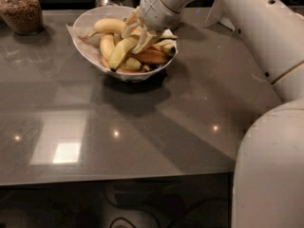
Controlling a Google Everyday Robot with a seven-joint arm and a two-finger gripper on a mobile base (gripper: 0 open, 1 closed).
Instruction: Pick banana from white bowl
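Tool [142,36]: pale cream, at 12 o'clock in the view, over the 2 o'clock side of the white bowl [83,20].
Wrist [161,6]: rounded white housing, ringed by thin dark seams.
Forearm [256,27]: broad, smooth white shell with a soft sheen, spanning 12 o'clock to 3 o'clock.
Dark spots [270,2]: small and round, dotted along the forearm; whether screws or holes cannot be told.
Joint band [287,72]: thin tan line crossing the white shell at 3 o'clock.
Lower body [270,175]: large domed white casing at 5 o'clock, faintly mottled.
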